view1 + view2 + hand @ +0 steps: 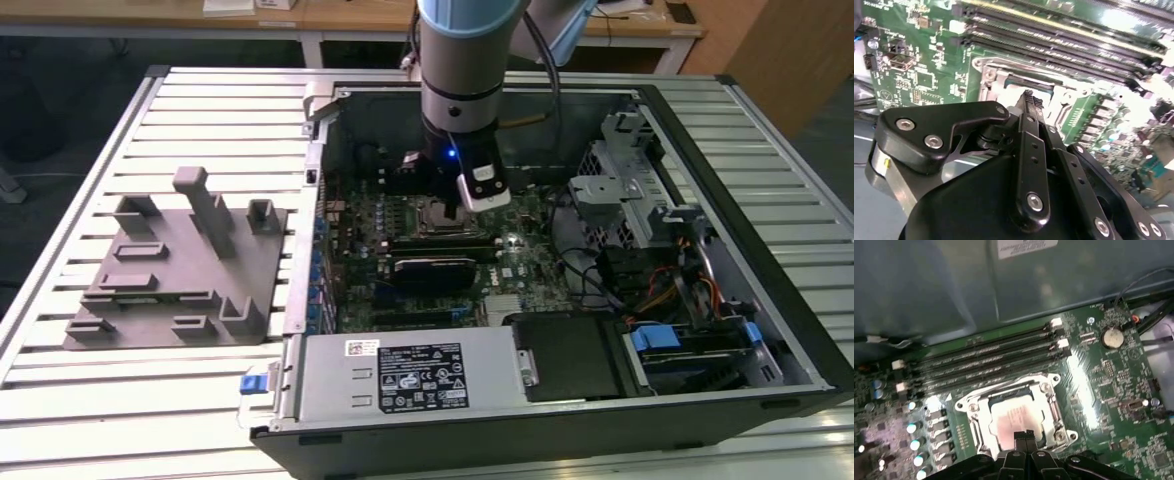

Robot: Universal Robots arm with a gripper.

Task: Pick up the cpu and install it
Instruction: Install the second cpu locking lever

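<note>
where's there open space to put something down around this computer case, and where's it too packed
Bare slatted table lies beyond the grey fixture block, between it and the case wall, and along the strip in front of the block. Inside the case it is crowded: the gripper hangs over the socket holding the cpu, with cables and drive cages at the exterior view's right.

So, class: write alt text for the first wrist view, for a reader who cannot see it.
The gripper, its fingers pressed together, is just above the cpu, which lies in the metal-framed socket of a green motherboard. Four long memory slots run beside the socket, with the grey case wall beyond them.
</note>
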